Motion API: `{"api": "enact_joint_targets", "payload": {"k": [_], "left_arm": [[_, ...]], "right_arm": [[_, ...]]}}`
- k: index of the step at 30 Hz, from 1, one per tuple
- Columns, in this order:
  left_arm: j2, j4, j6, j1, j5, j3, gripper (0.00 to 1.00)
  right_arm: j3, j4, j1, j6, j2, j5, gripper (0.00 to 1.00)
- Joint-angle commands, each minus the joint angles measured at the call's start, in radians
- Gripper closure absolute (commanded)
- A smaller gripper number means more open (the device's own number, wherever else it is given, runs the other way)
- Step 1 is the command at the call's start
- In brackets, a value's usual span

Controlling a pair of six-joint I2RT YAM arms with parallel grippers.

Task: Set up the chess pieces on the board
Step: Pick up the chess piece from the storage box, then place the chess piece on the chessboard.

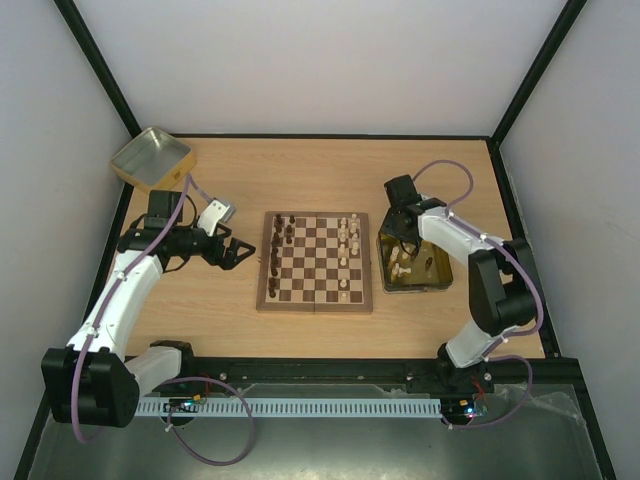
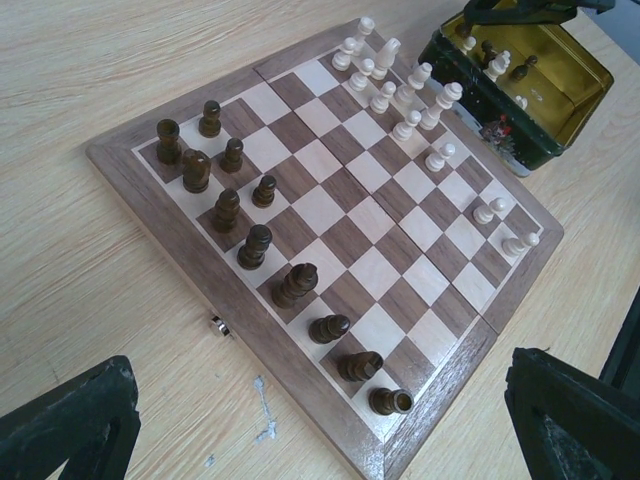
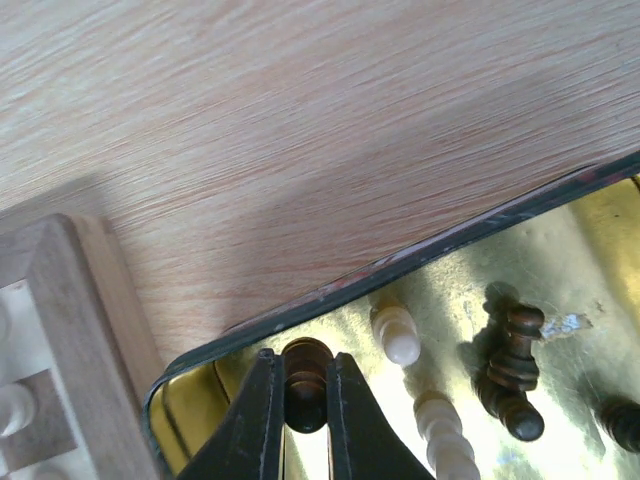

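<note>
Right gripper (image 1: 402,248) is down in the gold tin (image 1: 415,290), jaws clenched on one dark chess piece (image 3: 305,362) at the tin's corner nearest the board (image 1: 265,300). In the right wrist view, the piece's long axis seems to run along the fingers (image 3: 255,420), rounded end poking just past the tips toward the tin's rim. It's dark brown, turned, with ringed grooves; we can't tell which figure it is. Beside it, loose cream pieces (image 3: 397,335) and another dark one (image 3: 512,365) lie on their sides on the tin floor. On the board, the dark pieces (image 2: 255,245) stand upright along the left edge and the cream set (image 2: 435,110) along the right edge, with open checks running between the two camps. The board sits mid-table (image 1: 320,180), square to the arms, with the tin just beside its right rim and only a narrow strip of wood between them. Left gripper (image 1: 235,252) has its jaws released wide and holds nothing; it points at the board's left rim from just off it. A second gold tin (image 1: 152,158) sits at the far left corner, well apart from the board.
</note>
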Motion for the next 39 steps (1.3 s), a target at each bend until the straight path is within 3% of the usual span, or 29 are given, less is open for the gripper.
{"api": "enact_joint_targets", "payload": {"k": [1, 9, 18, 26, 39], "left_arm": [[0.006, 0.011, -0.006, 0.003, -0.005, -0.018, 0.01], [-0.008, 0.032, -0.029, 0.003, -0.042, -0.015, 0.01], [-0.039, 0.106, -0.108, 0.030, -0.190, -0.020, 0.01], [-0.023, 0.120, -0.146, 0.123, -0.228, -0.018, 0.01], [-0.012, 0.103, -0.128, 0.129, -0.181, -0.016, 0.01]], "right_arm": [[0.048, -0.077, 0.058, -0.007, -0.067, 0.093, 0.98], [0.212, -0.177, 0.337, 0.043, -0.068, 0.176, 0.98], [0.368, -0.143, 0.510, 0.060, 0.144, 0.088, 0.98], [0.430, -0.092, 0.562, 0.059, 0.283, 0.008, 0.98], [0.502, -0.080, 0.597, 0.067, 0.373, -0.026, 0.98]]}}
